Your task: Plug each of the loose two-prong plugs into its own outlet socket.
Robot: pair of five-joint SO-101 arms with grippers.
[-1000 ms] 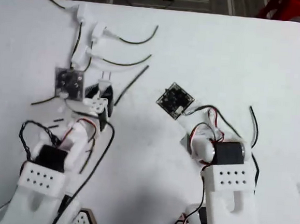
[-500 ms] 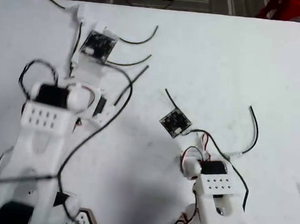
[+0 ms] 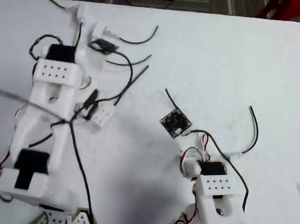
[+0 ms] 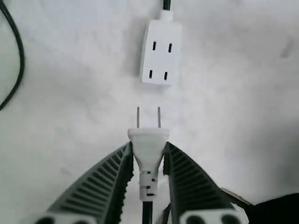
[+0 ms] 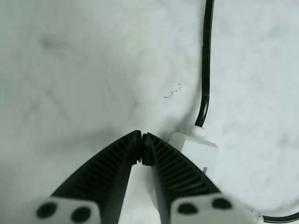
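Left arm (image 3: 51,75): within the last second it has moved only within the left area, beside the white pieces and cords.

Left gripper (image 4: 148,146) is clamped on a white two-prong plug (image 4: 147,136), gripped on the body behind the prongs. The prongs point at the outlet socket (image 4: 161,52) lying flat ahead (two pairs of slots, both free). A clear gap remains and nothing is inserted.

Reading: the carry is done. The prongs sit roughly in line with the nearer slot pair, a touch to one side, so a small sideways correction and then a straight push should seat them.

Right arm (image 3: 214,184) drew back a little, then held. Right gripper (image 5: 141,148) is pinched closed on nothing, tips touching. It sits just beside a white body (image 5: 198,151) on a black cord (image 5: 205,60), possibly another plug, though too little shows to say.
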